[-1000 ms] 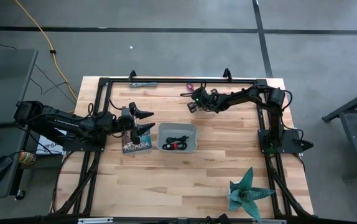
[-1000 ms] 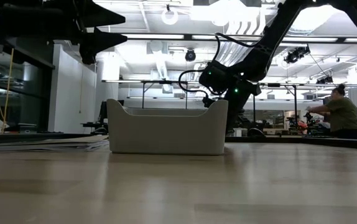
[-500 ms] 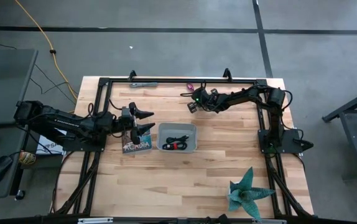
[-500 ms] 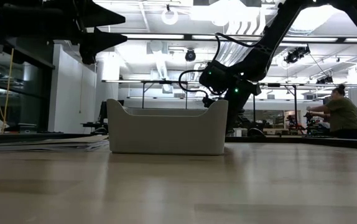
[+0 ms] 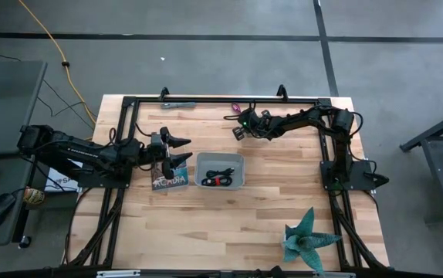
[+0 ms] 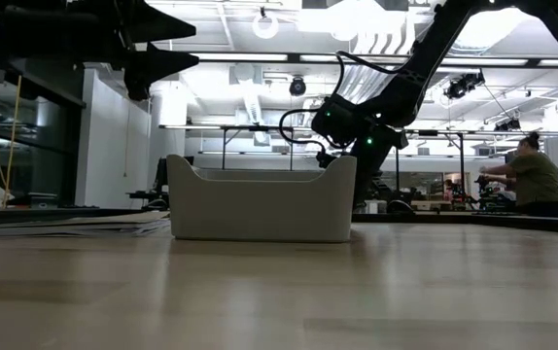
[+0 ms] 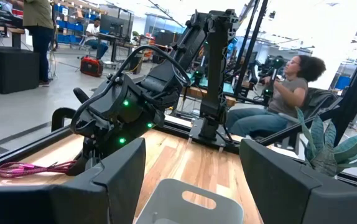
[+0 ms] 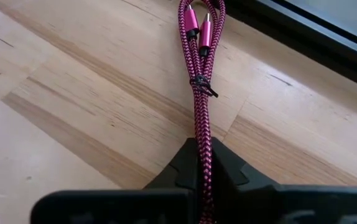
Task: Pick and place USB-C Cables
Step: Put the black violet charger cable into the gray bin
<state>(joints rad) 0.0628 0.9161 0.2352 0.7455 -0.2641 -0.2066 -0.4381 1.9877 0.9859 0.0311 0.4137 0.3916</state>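
Right end effector [image 8: 202, 163] clamped on purple USB-C cable [image 8: 201, 74], which lies on my desk [image 5: 268, 208] near the far rail, low over the wood. Left end effector [image 5: 181, 150] spread wide, holding nothing, hovering just beside the grey tray [image 5: 239, 171]. Black-and-red cable [image 5: 220, 181] and black cable [image 5: 221, 172] sit inside the tray.

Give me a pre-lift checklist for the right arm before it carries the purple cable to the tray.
1. Right pincer shut on the purple cable: ok.
2. Cable bundle tied together: ok.
3. Cable off the table: not ok, its plug end lies on the wood.
4. Grey tray has room beside the cables inside: ok.
5. Left pincer open, beside the tray, not over it: ok.
6. Grip firm enough: cannot tell.
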